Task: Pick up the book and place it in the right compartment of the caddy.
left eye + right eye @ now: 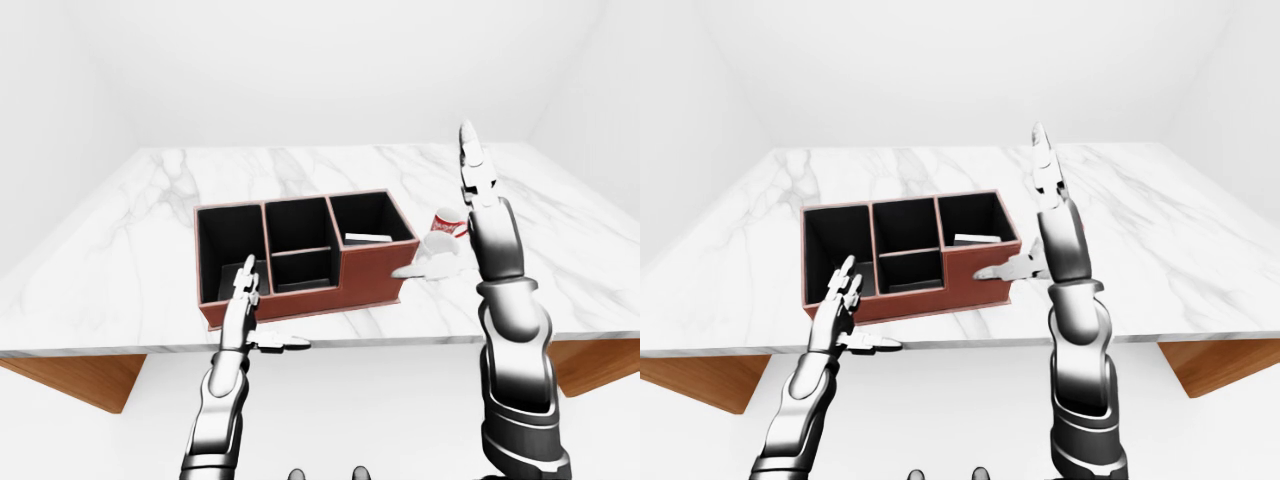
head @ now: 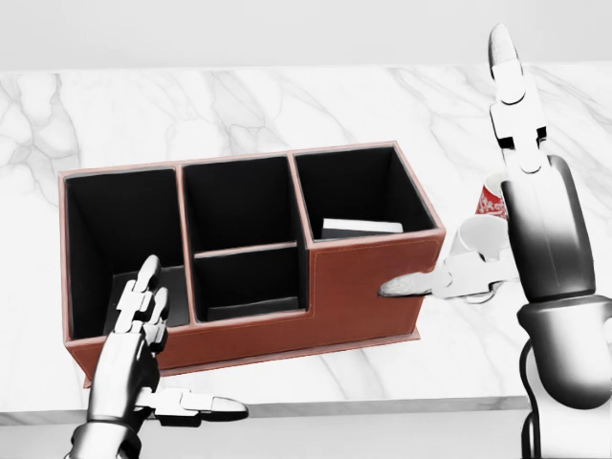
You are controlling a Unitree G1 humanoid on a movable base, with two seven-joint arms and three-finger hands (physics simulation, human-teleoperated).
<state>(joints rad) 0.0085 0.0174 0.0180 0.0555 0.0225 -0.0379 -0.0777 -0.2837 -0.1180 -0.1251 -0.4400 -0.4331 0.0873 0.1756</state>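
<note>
The brown caddy (image 2: 363, 287) with black compartments stands on the marble table. The book (image 2: 359, 228), dark with a white edge, lies inside the right compartment, low against its near wall. My right hand (image 2: 459, 182) is open just right of the caddy, its fingers (image 2: 507, 76) pointing up and its thumb (image 2: 411, 285) reaching toward the caddy's right end. It holds nothing. My left hand (image 2: 182, 354) is open and empty at the caddy's lower left corner, fingers up before the left compartment.
A red and white mug (image 1: 449, 224) stands right of the caddy, partly hidden by my right hand. The marble table (image 1: 300, 165) stretches beyond the caddy, and its near edge (image 1: 400, 345) runs just below it. White walls surround it.
</note>
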